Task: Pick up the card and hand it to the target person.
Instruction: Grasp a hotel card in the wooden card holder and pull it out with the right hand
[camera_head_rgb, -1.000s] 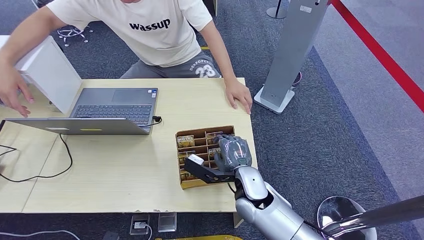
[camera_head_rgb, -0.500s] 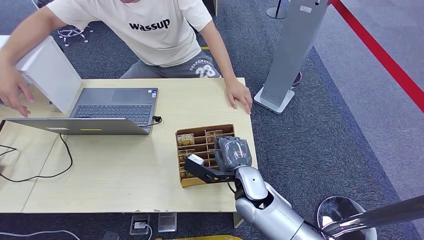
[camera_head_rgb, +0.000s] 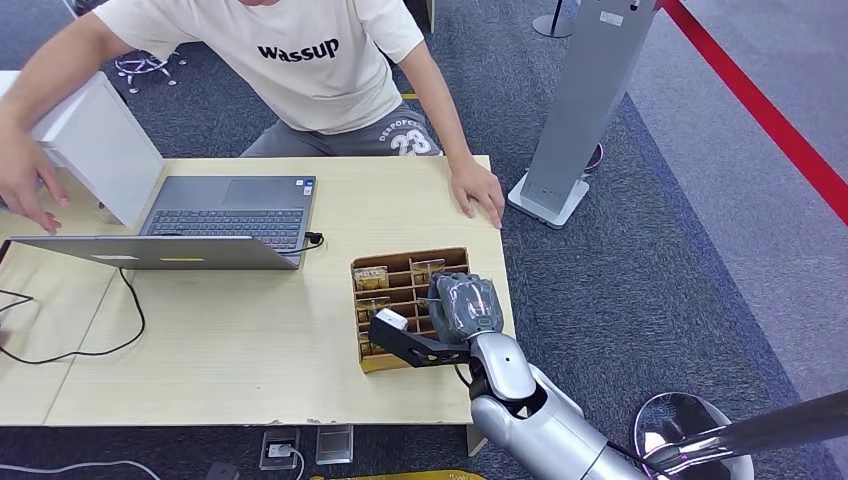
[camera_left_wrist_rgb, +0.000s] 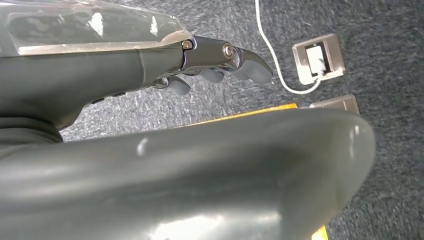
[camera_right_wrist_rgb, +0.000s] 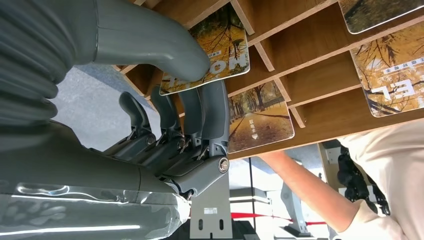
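Barely shifted since a second ago, right hand (camera_head_rgb: 466, 305) over wooden tray (camera_head_rgb: 372, 364) at five o'clock on table (camera_head_rgb: 250, 350), thumb and fingers (camera_right_wrist_rgb: 212, 112) pinching card (camera_right_wrist_rgb: 212, 52).

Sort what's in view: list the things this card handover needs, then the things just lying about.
Needed: the card pinched by the right hand; the wooden card box; the person behind the table.

Lying about: laptop, black cable, grey stand, floor socket.

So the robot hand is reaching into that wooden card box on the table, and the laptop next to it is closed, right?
Not quite. The laptop is open, as the head view shows. The rest holds: the right robot hand is at the wooden card box on the table.
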